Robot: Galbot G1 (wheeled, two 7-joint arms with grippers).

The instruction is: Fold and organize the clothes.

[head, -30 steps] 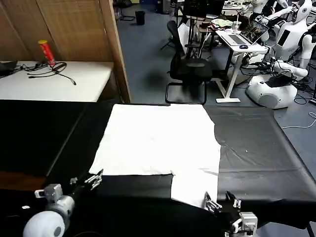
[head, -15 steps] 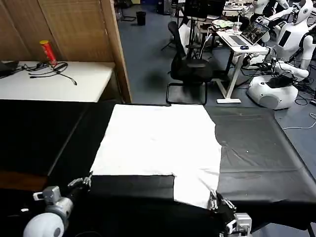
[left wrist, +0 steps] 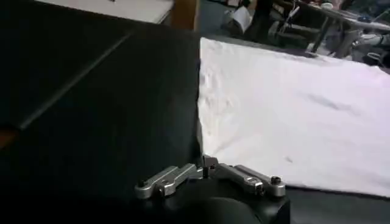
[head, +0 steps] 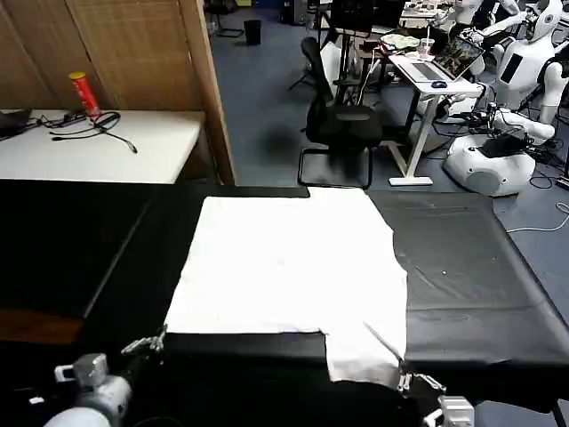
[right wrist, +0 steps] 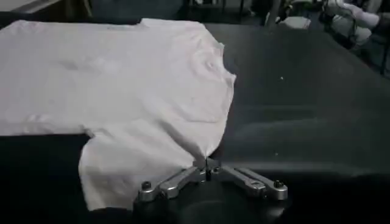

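The white T-shirt (head: 284,258) lies spread flat on the black table cloth (head: 471,267), plain side up, with one sleeve reaching toward the near edge on the right. My left gripper (head: 149,343) is low at the near left, shut on the shirt's near-left corner; in the left wrist view its fingers (left wrist: 206,165) meet right at that corner of the T-shirt (left wrist: 292,103). My right gripper (head: 411,382) is at the near right, shut on the tip of the sleeve. In the right wrist view the T-shirt (right wrist: 122,79) rises into a pinched peak at the right gripper (right wrist: 207,164).
A white side table (head: 98,147) with a red can (head: 84,93) and cables stands at the back left beside a wooden partition (head: 133,44). An office chair (head: 342,124) and a desk stand beyond the far edge. Bare black cloth stretches to the right.
Both grippers have drawn back toward me and lower in the head view. The T-shirt has slid with them toward the near edge, its near hem and sleeve tip now closer.
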